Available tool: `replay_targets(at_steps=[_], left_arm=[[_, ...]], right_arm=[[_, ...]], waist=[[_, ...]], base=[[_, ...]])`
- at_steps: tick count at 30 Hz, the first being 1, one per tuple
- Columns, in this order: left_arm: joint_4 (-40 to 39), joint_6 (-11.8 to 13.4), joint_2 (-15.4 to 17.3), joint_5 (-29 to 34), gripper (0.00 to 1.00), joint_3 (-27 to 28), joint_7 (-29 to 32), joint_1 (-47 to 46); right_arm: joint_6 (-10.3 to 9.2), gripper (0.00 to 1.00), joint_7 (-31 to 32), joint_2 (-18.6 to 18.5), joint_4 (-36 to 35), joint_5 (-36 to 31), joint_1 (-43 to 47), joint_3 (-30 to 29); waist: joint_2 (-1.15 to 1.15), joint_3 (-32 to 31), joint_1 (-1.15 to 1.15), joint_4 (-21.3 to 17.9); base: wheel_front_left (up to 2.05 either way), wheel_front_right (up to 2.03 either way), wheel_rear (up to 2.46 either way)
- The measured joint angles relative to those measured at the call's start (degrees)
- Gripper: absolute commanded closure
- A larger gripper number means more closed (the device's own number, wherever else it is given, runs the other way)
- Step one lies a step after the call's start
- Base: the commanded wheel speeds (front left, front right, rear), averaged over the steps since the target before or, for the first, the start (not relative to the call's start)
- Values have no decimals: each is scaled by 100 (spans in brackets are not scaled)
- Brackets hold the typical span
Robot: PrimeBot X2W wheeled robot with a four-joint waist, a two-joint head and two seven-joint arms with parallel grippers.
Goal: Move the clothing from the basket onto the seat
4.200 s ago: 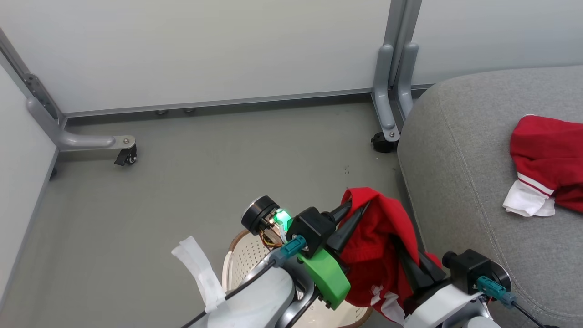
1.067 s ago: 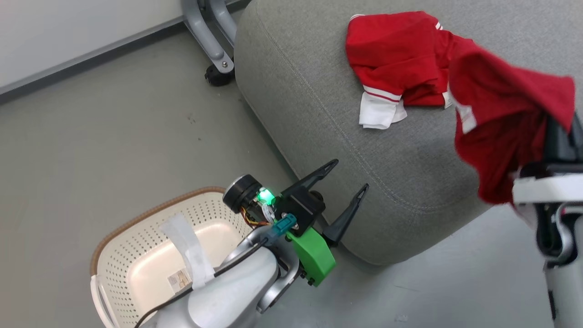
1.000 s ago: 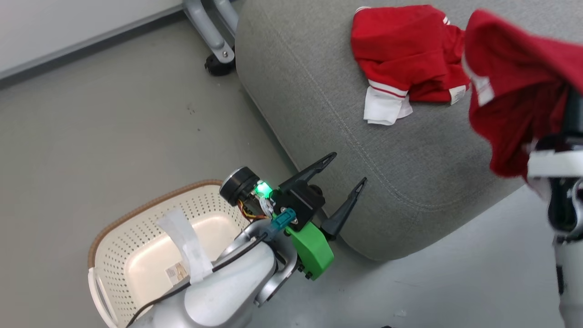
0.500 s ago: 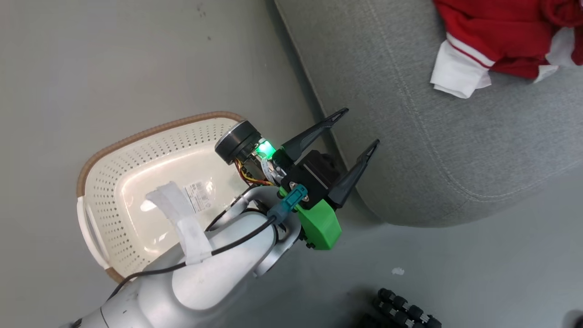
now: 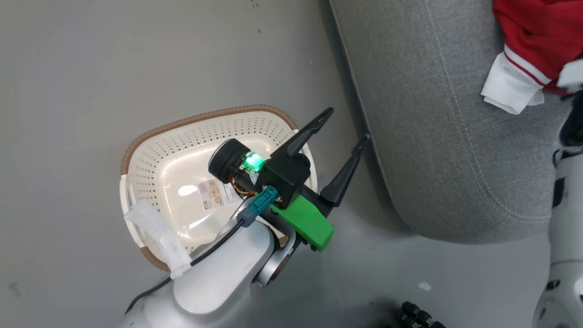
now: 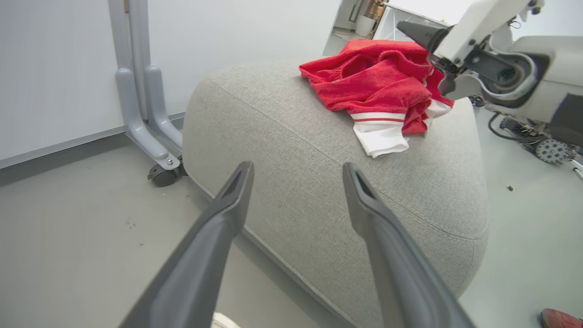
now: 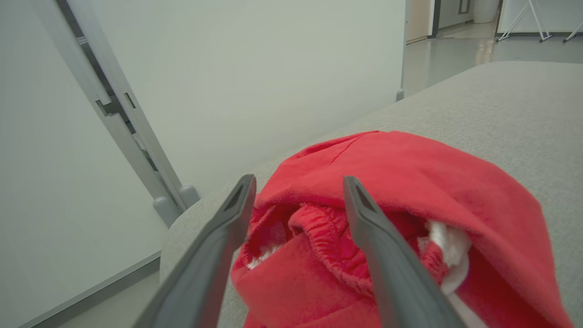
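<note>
The cream perforated basket point(image 5: 136, 157) stands on the floor with only a paper label point(image 5: 214, 193) inside. My left gripper point(image 5: 347, 124) hangs open over the basket's right rim, next to the grey seat point(image 5: 432, 136); its own camera shows the left gripper point(image 6: 297, 168) with nothing between the fingers. The red clothing point(image 6: 378, 86) with a white cuff lies heaped on the seat point(image 6: 319, 182). My right gripper point(image 7: 298, 182) is open just above the clothing point(image 7: 387, 182), one finger on either side of its folds. The right gripper point(image 6: 421, 58) also appears at the heap's far side.
A grey partition foot with a caster point(image 6: 159, 175) stands on the floor left of the seat, below white wall panels. My right forearm point(image 5: 562, 237) runs down the right edge. A dark wheeled part point(image 5: 416, 316) sits at the bottom edge.
The head camera has swung down and right. My right gripper has opened and let go of the red garment, which now lies on the seat with the other. The left gripper has also opened.
</note>
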Motion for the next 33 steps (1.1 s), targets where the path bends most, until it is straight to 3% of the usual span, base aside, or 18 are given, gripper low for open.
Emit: replay_targets(at_steps=[3,10,20,24,29,33], left_arm=[[158,54,-75,-163,0,155,-205,202],[461,305,-244,-392,0,860,-454,952],[246,416,-434,348,0,2507,-461,2639],[-137,315,-522,571,0,3218,-466,3156],[-561,114,-605,1002,0,3813,-471,3645],[-805,-218,-621,1425,0,4036,-471,4014]], right_arm=[[3,0,0,192,-366,63,649,415],[1,0,0,242,-942,-64,2376,1183],[1,0,0,270,-1690,-41,3881,2194],[2,0,0,154,-2189,-196,4312,2395],[2,0,0,268,-2736,-315,4769,2359],[2,0,0,321,-3012,-572,5135,2442]], waist=[[0,-276,0,60],[0,-1145,-1,187],[0,-2272,-1,746],[0,-2603,-1,1077],[0,-2996,-1,1431],[0,-3356,-1,1658]], base=[[0,0,0],[0,0,0],[0,0,0],[0,0,0],[0,0,0],[0,0,0]])
